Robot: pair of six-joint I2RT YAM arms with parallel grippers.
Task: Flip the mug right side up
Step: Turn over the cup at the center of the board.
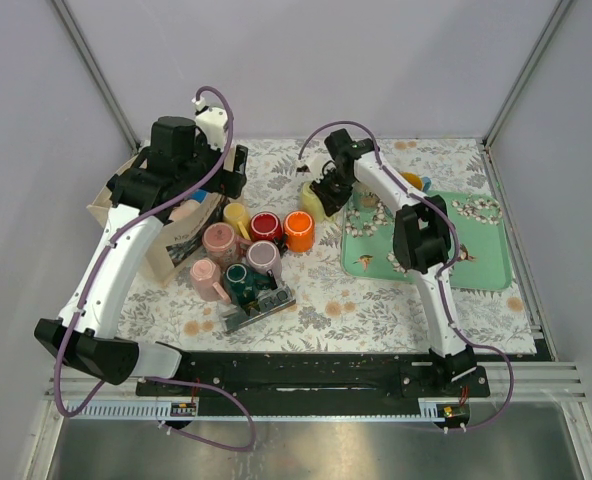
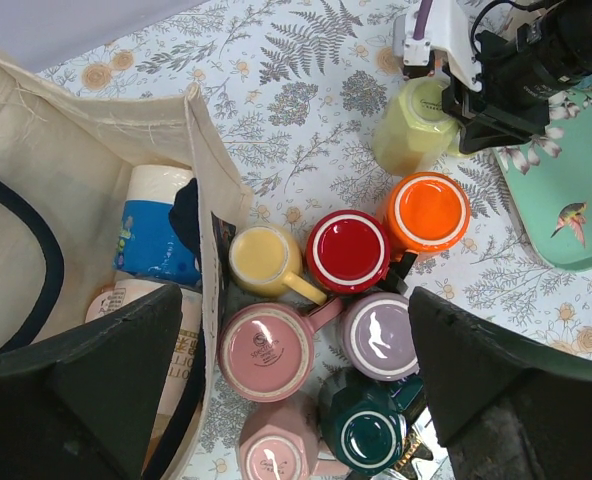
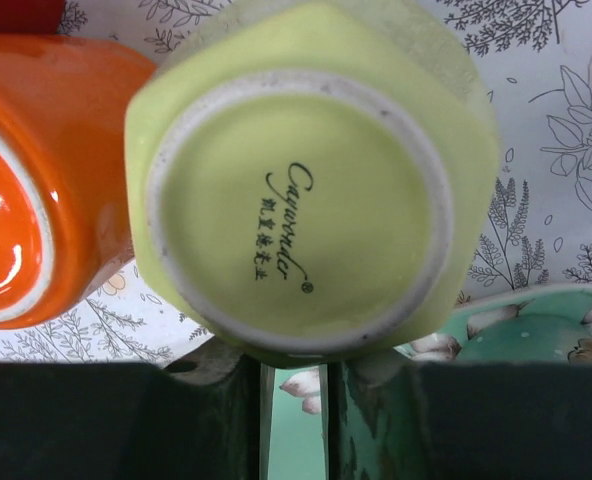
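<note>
**Lime mug stands base-up at the tray's edge, right claw against it**

Top view: the lime mug (image 1: 312,204) sits upside down on the floral surface (image 1: 366,310). It is toward the far middle, just left of the teal tray (image 1: 491,268) and just behind the orange mug (image 1: 299,230). The right claw (image 1: 328,190) is down at the mug's tray side. The left claw (image 1: 184,178) hangs over the canvas bag (image 1: 159,262) at the left, well apart from the lime mug. The other mugs (image 1: 219,240) huddle between the two arms, a red mug (image 1: 266,225) among them.

Left wrist view: the left claw's fingers (image 2: 86,390) stand wide with nothing gripped, above the bag's mouth and the mug huddle. At the top right the lime mug shows pale, faceted sides and a flat base turned up. The right claw is close against its tray side.

Right wrist view: the mug's base fills the frame. It is a yellow-green disc inside a bare, off-white, speckled foot ring, with a black script maker's mark and small characters under it. The mug's outline is angular. The orange mug lies at its left and the tray shows at the lower right. The right claw's dark fingers (image 3: 106,420) lie along the bottom edge with only a narrow slot between them, tray green showing through. Whether they pinch any part of the mug cannot be told.
</note>
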